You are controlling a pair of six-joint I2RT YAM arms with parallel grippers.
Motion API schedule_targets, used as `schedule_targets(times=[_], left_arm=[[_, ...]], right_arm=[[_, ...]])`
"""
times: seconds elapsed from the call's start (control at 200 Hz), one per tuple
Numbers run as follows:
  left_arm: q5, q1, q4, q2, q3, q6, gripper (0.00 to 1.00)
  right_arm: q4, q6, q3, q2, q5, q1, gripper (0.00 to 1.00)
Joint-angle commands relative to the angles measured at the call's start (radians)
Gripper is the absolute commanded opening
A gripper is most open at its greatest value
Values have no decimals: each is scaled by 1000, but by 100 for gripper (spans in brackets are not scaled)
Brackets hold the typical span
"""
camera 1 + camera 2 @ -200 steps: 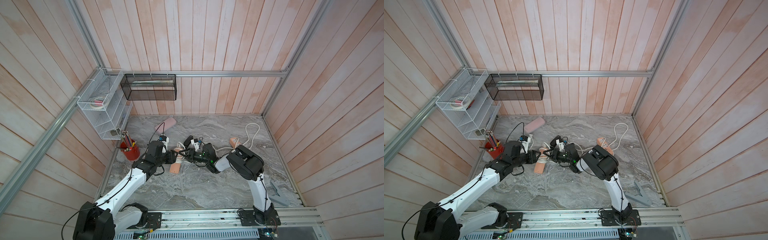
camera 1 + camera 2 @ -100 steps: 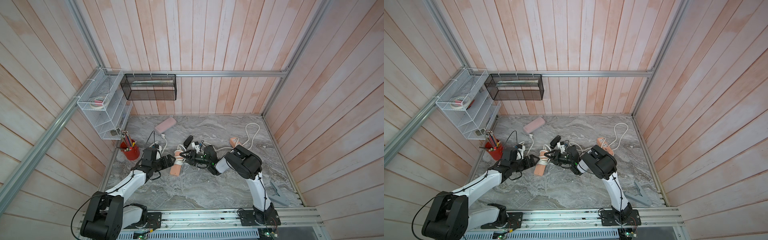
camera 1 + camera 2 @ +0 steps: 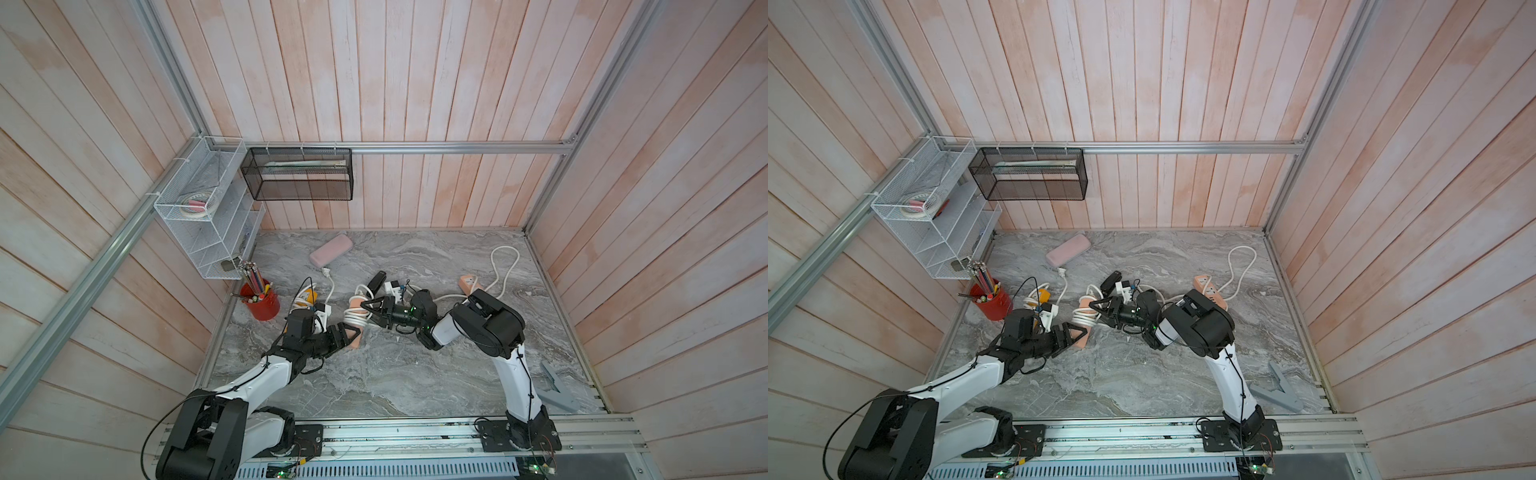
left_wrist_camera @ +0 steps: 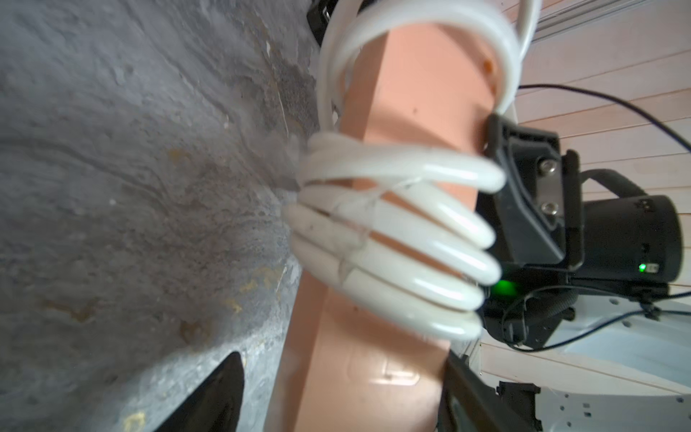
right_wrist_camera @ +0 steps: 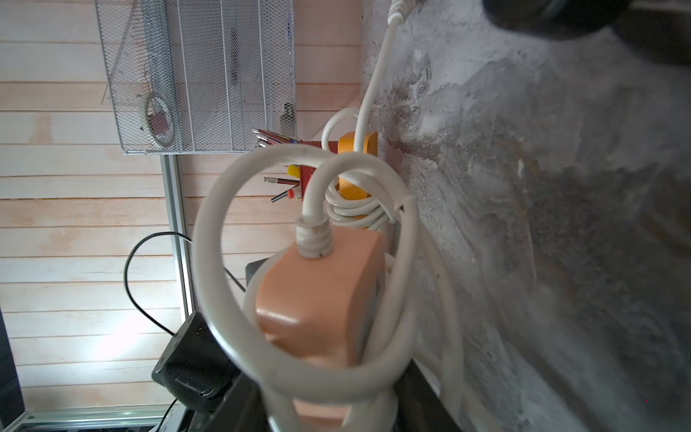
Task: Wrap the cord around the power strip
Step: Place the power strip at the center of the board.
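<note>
Since the power strip (image 4: 418,104) is the main thing: it's the peach one near the middle of the table, with the white cord (image 4: 392,232) looped around its middle in several snug turns, plus a couple of slack ones at the far end. Across its width, right beside the coils, the right gripper (image 3: 365,313) is clamped on the body. At the near end the left gripper (image 3: 353,337) has its jaws spread either side, with bare table showing between one finger and the plastic, so it's gripping nothing. Can't tell if the strip rests on the table or hangs just off it.

The tabletop (image 3: 374,382) is grey marble-look, veined, with a few yellowish scuffs up close. Also on it:
- a yellow power strip (image 3: 309,297) with its lead bundled, just beside the left arm
- a red cup of pencils (image 3: 261,305) at the left edge
- a pink case (image 3: 331,254) near the back wall
- a second peach strip (image 3: 469,284) on the right, its loose cord (image 3: 505,266) lying in a big loop
- a grey angled piece (image 3: 557,390) in the near right corner

The plank walls (image 3: 415,83) are pale pinkish wood on three sides, with an aluminium frame (image 3: 457,147) along the corners and back. A white wire rack (image 3: 199,216) hangs on the left wall and a black mesh basket (image 3: 299,174) next to it on the back wall. Both arms bolt to a front rail (image 3: 415,434).
</note>
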Motion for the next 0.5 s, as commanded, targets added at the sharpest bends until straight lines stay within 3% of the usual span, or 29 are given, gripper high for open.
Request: schedule_targets(times=[0.0, 0.125, 0.22, 0.34, 0.495], left_arm=[[16, -8, 44, 17, -11, 1, 71], [-17, -11, 23, 43, 14, 32, 45], [-115, -37, -84, 20, 59, 86, 28], [-270, -94, -225, -28, 97, 137, 21], [-466, -175, -305, -43, 102, 141, 17]], right_arm=[[106, 21, 24, -5, -19, -5, 27], [60, 4, 21, -19, -27, -4, 29], [-9, -20, -6, -57, -6, -4, 40], [-129, -80, -53, -151, 65, -7, 57], [-561, -287, -57, -319, 188, -18, 68]])
